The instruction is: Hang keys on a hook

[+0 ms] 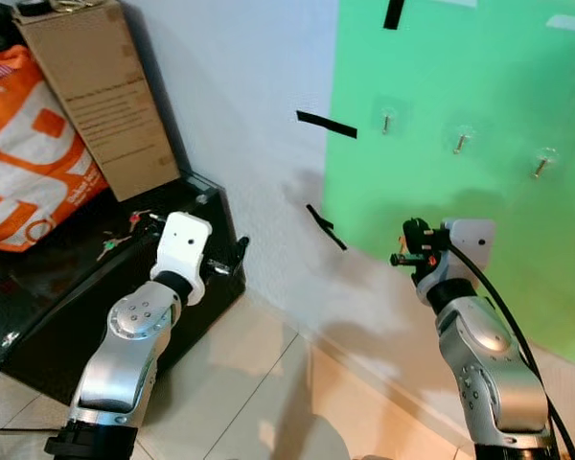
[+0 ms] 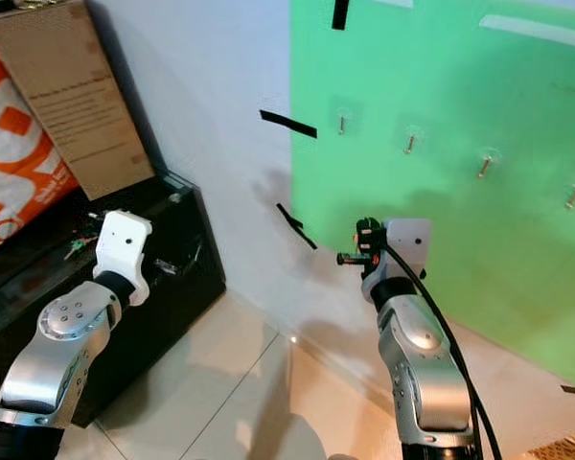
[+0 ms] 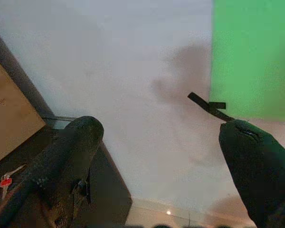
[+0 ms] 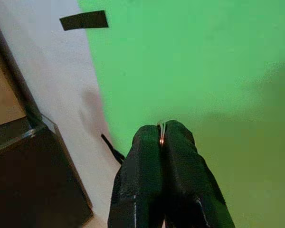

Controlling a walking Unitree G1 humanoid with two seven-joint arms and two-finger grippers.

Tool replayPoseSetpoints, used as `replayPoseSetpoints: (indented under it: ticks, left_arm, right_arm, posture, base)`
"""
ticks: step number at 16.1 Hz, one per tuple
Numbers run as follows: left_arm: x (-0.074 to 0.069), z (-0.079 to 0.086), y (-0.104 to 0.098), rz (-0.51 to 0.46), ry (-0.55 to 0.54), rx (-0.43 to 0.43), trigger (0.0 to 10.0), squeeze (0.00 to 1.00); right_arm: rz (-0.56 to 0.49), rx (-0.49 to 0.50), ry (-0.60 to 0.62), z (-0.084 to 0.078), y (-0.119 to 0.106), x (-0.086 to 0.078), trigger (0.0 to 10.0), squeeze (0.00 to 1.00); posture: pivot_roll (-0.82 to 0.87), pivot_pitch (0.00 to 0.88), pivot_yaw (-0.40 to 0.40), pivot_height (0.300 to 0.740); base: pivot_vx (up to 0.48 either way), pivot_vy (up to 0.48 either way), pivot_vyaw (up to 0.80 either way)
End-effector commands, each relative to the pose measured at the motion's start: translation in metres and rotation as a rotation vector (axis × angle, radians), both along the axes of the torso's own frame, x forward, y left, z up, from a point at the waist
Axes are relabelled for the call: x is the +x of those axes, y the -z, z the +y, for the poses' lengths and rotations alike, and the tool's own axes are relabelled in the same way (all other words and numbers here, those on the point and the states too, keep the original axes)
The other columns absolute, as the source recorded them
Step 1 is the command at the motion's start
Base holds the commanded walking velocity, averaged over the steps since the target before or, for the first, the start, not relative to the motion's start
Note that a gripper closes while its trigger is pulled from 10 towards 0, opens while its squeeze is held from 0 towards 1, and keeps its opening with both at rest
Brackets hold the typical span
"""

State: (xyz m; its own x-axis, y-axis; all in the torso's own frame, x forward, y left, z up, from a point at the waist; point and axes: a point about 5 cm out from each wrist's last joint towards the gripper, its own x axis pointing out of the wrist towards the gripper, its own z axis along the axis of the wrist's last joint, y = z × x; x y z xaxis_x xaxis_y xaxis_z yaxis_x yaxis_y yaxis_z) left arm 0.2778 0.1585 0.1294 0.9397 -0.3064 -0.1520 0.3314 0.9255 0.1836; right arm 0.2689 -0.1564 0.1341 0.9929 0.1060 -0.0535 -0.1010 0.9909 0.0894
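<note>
My right gripper [image 1: 409, 246] is raised in front of the green sheet [image 1: 479, 86] and is shut on a key ring; a thin metal loop [image 4: 160, 129] shows between its pressed fingertips, and a small red tag [image 1: 402, 258] hangs beside them. Four small hooks [image 1: 386, 122] [image 1: 460, 142] [image 1: 541, 163] are stuck in a row on the sheet, above the gripper. My left gripper [image 1: 232, 259] is open with nothing in it, held over the right end of a black cabinet [image 1: 77, 307]. More keys with red and green tags [image 1: 125, 232] lie on the cabinet top.
A cardboard box [image 1: 96, 86] and an orange bag [image 1: 29, 163] stand on the cabinet against the white wall [image 1: 240, 77]. Black tape strips [image 1: 326, 125] mark the wall near the sheet's edge. Pale tile floor [image 1: 268, 402] lies below both arms.
</note>
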Motion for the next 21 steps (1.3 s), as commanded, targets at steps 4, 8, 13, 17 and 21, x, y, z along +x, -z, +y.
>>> replayPoseSetpoints:
  ticks: [4,8,13,17,21]
  left_arm:
    - [0.001,0.002,-0.006,-0.015,0.009,0.015,10.0,0.00]
    - [-0.001,0.000,-0.007,-0.014,0.071,0.029,10.0,0.00]
    - [-0.004,-0.011,-0.015,-0.018,0.234,-0.003,10.0,0.00]
    - [-0.008,-0.019,-0.015,0.035,0.378,-0.020,10.0,0.00]
    - [-0.011,-0.024,-0.015,0.062,0.452,-0.022,10.0,0.00]
  right_arm:
    - [-0.043,-0.015,-0.092,0.010,-0.006,0.004,10.0,0.00]
    - [-0.078,0.012,-0.204,0.017,-0.013,0.005,10.0,0.00]
    - [-0.153,0.054,-0.325,0.022,-0.034,0.002,10.0,0.00]
    - [-0.169,0.178,-0.346,0.023,-0.046,0.005,10.0,0.00]
    - [-0.200,0.267,-0.393,0.030,-0.060,0.012,10.0,0.00]
  posture:
    - [-0.01,0.000,0.062,0.740]
    - [-0.01,0.000,0.065,0.740]
    - [-0.01,0.000,0.069,0.740]
    - [-0.01,0.000,0.064,0.740]
    - [-0.02,0.000,0.065,0.740]
  base:
    - [0.286,0.000,-0.60]
    - [0.278,0.000,0.00]
    - [0.054,0.000,0.00]
    - [0.000,0.000,0.00]
    - [0.000,0.000,0.00]
